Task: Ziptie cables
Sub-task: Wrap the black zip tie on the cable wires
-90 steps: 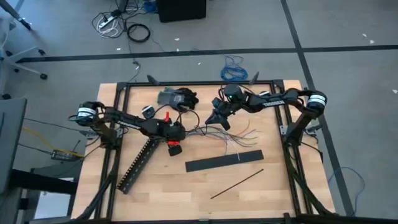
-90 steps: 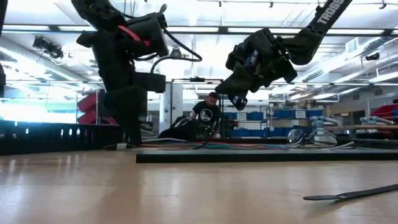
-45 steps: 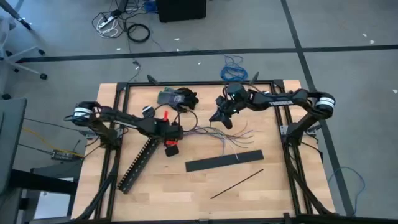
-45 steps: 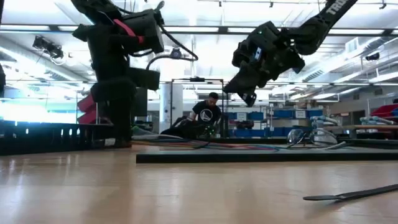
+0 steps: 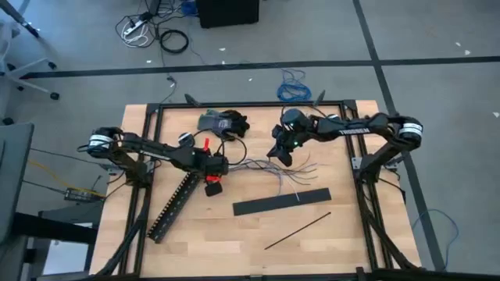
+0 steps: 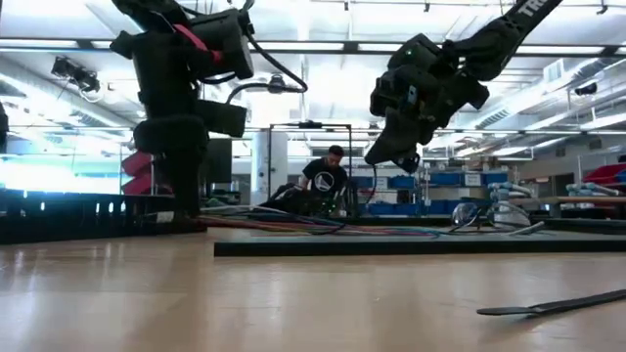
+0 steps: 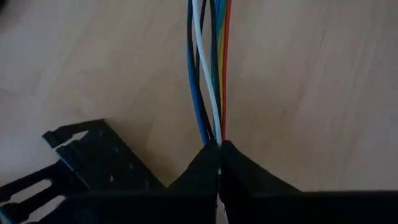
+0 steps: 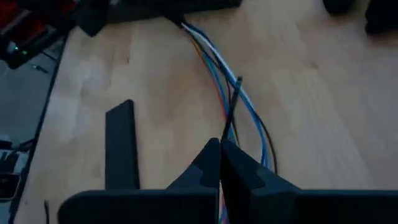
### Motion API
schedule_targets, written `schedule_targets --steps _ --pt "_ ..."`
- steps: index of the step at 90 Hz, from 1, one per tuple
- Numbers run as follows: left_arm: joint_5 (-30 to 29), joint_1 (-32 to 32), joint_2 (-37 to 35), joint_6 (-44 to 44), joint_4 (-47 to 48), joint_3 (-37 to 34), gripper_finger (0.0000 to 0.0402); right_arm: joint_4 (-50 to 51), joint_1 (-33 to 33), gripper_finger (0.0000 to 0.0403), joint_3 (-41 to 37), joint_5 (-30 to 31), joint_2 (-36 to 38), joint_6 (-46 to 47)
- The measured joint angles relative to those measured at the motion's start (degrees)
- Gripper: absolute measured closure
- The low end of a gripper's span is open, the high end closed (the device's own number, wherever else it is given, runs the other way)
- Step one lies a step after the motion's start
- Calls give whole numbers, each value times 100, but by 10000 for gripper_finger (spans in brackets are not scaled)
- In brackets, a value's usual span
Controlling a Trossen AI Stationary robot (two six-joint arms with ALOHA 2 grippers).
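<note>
My left gripper point(image 7: 219, 163) is clamped on the cables point(image 7: 210, 68); only its wrist view shows that. My right gripper point(image 8: 220, 163) hangs closed above them. One ziptie point(image 5: 298, 230) is visible near the front edge.

Not much here can be read. On the right arm point(image 6: 509, 27), white letters run along the dark link near the top edge of the low view; only the start shows, something like "TR", and the rest is cut off. From above, the same arm has a small white mark, too tiny to read. No other words or numbers show.
</note>
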State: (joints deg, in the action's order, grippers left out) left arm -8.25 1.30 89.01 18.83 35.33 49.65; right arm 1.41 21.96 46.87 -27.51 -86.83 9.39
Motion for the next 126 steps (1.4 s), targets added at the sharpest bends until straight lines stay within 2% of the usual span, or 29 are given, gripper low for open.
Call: schedule_targets --steps 30,64,101,126 --pt "41 0 -4 0 121 -4 401 647 -137 403 -78 300 732 -2" --pt "109 0 -4 -22 147 -4 401 711 -275 403 -539 579 1089 256" --pt "107 0 -4 -22 146 -7 401 1367 -289 402 -553 784 1621 255" --pt "225 0 -4 -44 85 -9 401 1549 -399 402 -553 846 1657 258"
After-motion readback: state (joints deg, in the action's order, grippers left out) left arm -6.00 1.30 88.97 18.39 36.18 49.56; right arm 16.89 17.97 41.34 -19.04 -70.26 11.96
